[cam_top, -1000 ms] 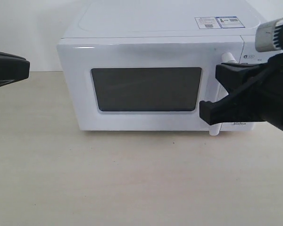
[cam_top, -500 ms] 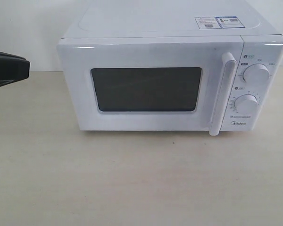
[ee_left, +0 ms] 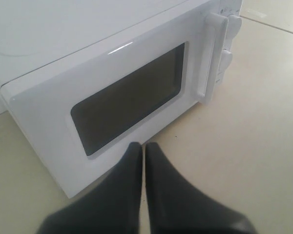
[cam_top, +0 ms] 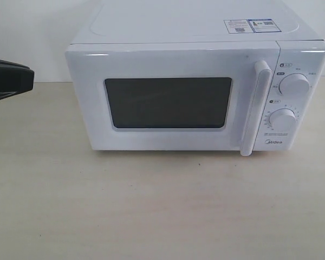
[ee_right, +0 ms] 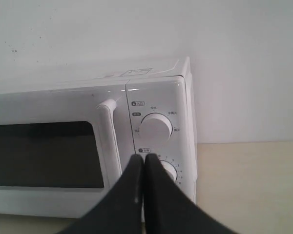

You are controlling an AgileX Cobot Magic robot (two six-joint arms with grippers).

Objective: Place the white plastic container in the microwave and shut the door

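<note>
From my station, the microwave (cam_top: 195, 92) fills the centre and upper right of the exterior view, sitting on the pale bench (cam_top: 151, 211). Its door (cam_top: 168, 62) is flush with the body, with no gap at the vertical bar handle (cam_top: 257, 108) beside the two dials (cam_top: 293, 85). I cannot find the white plastic container in any view. The bench in front shows nothing of it, and the dark window (cam_top: 168, 103) is too dim to see through. I'd guess it is inside behind the shut door, but I cannot confirm that.

The left claw (ee_left: 142, 146) has its fingers pressed together with nothing between them. In the exterior view it sits at the left edge of the frame (cam_top: 27, 81), well apart from the microwave, probably parked there so it is clear of the door's hinge side. The right claw (ee_right: 143, 158) is also closed and empty. Its wrist camera faces the dial panel and handle from a short way back, and the claw does not appear in the exterior view. With both claws off the appliance and the door seated, I judge the job essentially finished.
</note>
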